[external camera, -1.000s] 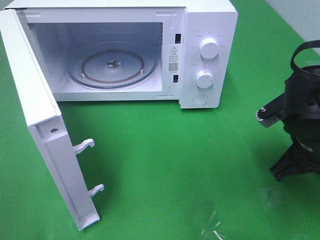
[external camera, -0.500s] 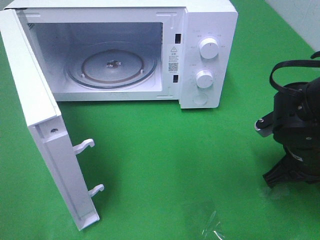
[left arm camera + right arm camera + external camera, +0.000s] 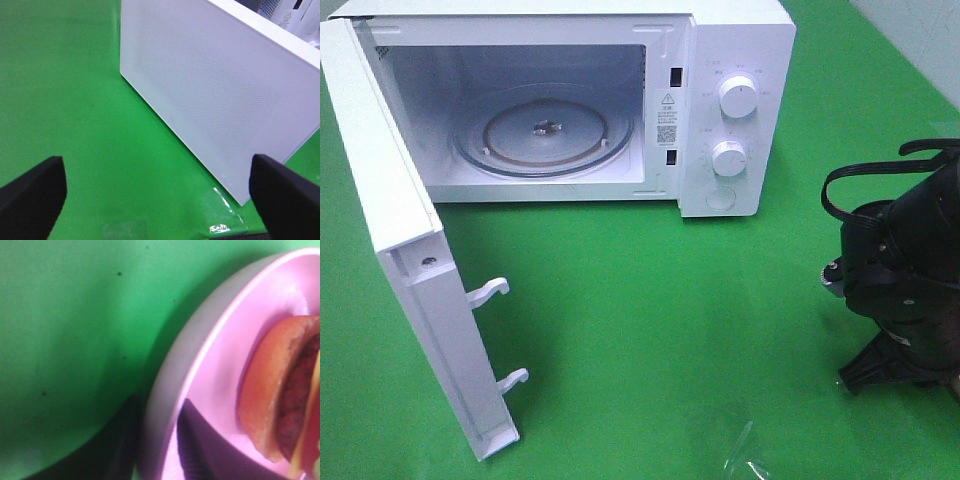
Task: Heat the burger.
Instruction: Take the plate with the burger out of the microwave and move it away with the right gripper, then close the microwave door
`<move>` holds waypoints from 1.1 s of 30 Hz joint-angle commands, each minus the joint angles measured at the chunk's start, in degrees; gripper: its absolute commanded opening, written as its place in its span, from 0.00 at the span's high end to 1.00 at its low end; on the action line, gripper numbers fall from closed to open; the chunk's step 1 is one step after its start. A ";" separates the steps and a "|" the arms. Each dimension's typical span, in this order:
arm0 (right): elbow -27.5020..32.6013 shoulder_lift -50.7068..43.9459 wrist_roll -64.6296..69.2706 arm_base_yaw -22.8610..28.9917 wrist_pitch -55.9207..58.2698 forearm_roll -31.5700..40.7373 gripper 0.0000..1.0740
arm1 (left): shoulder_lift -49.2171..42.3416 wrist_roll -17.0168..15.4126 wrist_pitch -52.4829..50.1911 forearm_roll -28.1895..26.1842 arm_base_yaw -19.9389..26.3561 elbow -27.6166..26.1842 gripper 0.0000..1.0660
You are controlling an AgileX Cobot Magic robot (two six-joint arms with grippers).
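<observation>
In the right wrist view the burger [image 3: 280,400] lies on a pink plate [image 3: 220,340], showing its brown bun, dark patty and a strip of yellow cheese. My right gripper [image 3: 157,440] is open and straddles the plate's rim, with one dark finger [image 3: 122,440] outside it and the other on the inside. From the high camera only the black right arm [image 3: 905,290] shows, low at the right edge, and it hides the burger and plate. My left gripper [image 3: 160,200] is open and empty, beside the outer face of the microwave door [image 3: 215,90].
The white microwave [image 3: 740,30] stands at the back with its door [image 3: 410,250] swung wide to the left and a bare glass turntable [image 3: 545,135] inside. Green cloth [image 3: 670,300] covers the table. A clear plastic scrap [image 3: 745,455] lies near the front edge.
The right arm has dropped lower and shifted slightly left at the right edge of the high view. The microwave and its door have not moved.
</observation>
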 commanded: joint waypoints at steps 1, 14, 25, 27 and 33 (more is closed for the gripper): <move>0.06 -1.83 0.17 -0.11 -0.63 1.32 0.55 | -0.34 0.06 -0.11 0.11 0.11 0.29 0.15; 0.06 -19.25 -15.24 -0.11 -5.50 13.64 0.50 | -0.34 0.06 -0.11 0.11 0.11 0.29 0.15; 0.06 -41.02 -36.73 -0.11 -6.65 31.91 0.22 | -0.34 0.06 -0.11 0.11 0.11 0.29 0.15; 0.06 -42.80 -38.85 -0.11 -6.30 33.63 0.22 | -0.34 0.06 -0.11 0.11 0.11 0.29 0.15; 0.06 -52.08 -48.19 -0.11 -3.61 41.77 0.23 | -0.34 0.06 -0.11 0.11 0.11 0.29 0.15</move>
